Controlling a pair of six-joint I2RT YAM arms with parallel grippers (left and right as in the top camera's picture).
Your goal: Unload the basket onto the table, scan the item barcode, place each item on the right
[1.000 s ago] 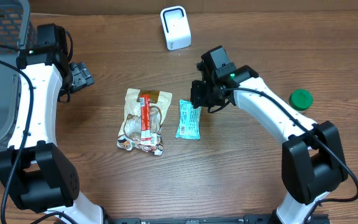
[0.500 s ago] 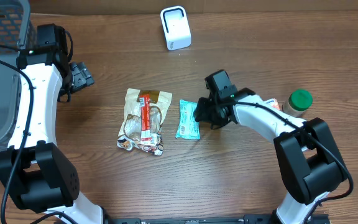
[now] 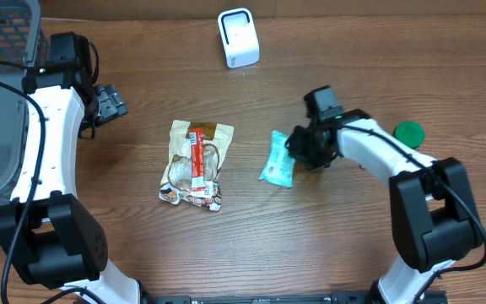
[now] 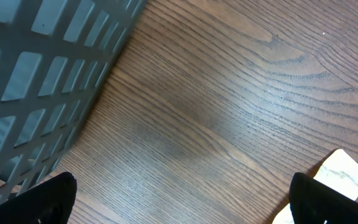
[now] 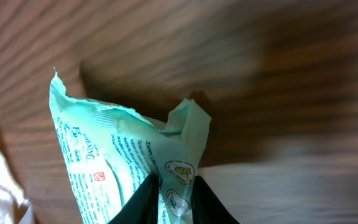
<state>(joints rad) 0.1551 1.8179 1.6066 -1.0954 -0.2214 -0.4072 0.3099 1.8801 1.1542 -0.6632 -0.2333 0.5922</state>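
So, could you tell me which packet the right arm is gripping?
The mint-green packet, pinched in the jaws of the right gripper; the tan-and-red packet lies free.

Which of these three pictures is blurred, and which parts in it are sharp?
Right wrist view: the wooden table is smeared by motion blur, while the green packet pinched in the right fingers is sharp. Left wrist view: the wood grain is crisp, the grey basket a little soft. Overhead view: sharp except for the moving right arm and gripper, and evenly lit, no glare.
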